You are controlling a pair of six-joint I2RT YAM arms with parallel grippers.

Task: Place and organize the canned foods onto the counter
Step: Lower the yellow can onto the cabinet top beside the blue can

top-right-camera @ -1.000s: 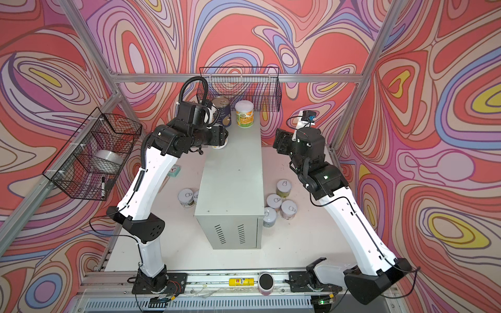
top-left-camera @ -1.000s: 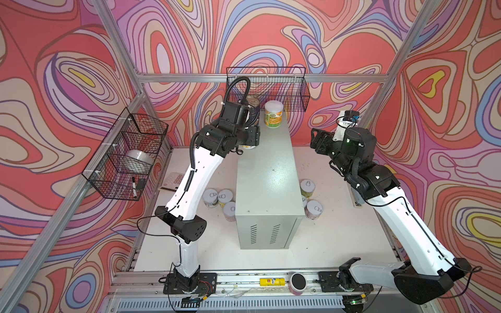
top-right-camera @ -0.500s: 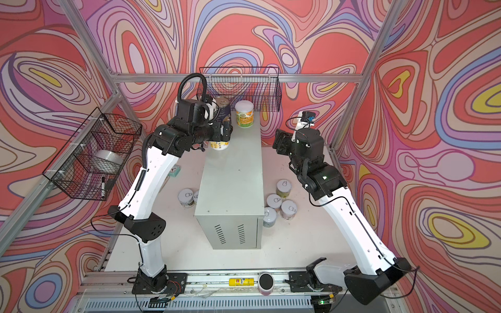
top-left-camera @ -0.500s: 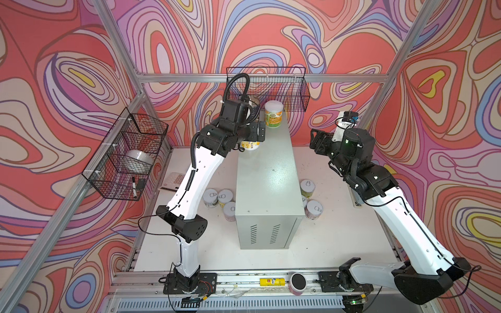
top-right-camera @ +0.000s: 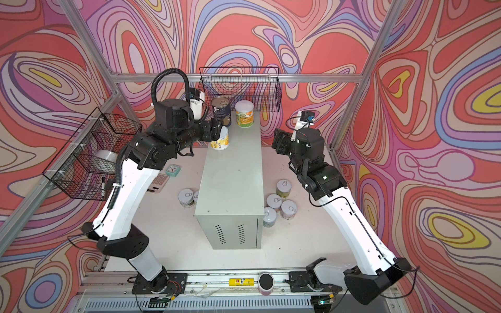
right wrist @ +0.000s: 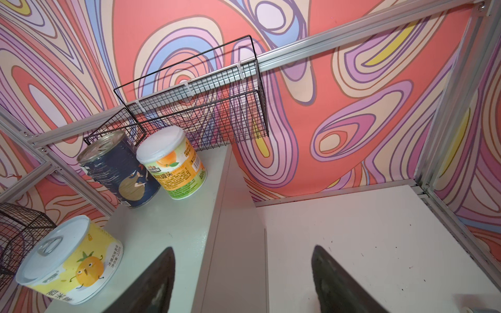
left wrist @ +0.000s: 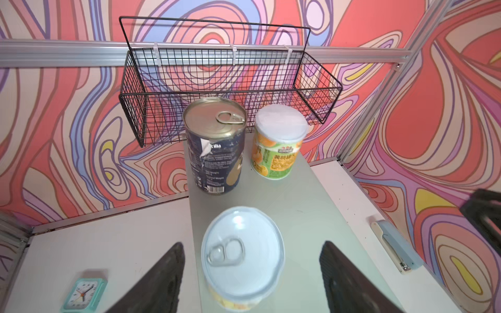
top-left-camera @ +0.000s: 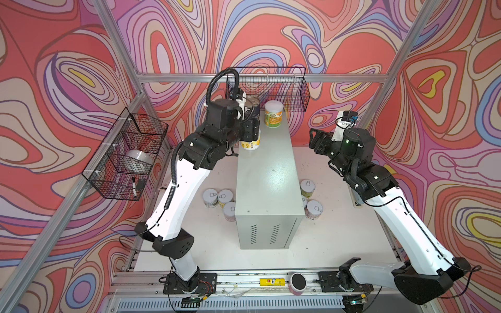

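The counter stands mid-table. At its far end stand a dark-blue tin and a green-orange can. A yellow can stands upright near the top's left edge. My left gripper is open above it. My right gripper hangs open and empty beside the counter's right edge. More cans stand on the table left and right of the counter.
A black wire basket hangs on the back wall just behind the tins; another basket is on the left wall. A clock, calculator and stapler lie on the table. A yellow tube and pink cylinder sit on the front rail.
My left gripper rose above the yellow can, which stayed near the counter top's left edge. The right arm has not moved.
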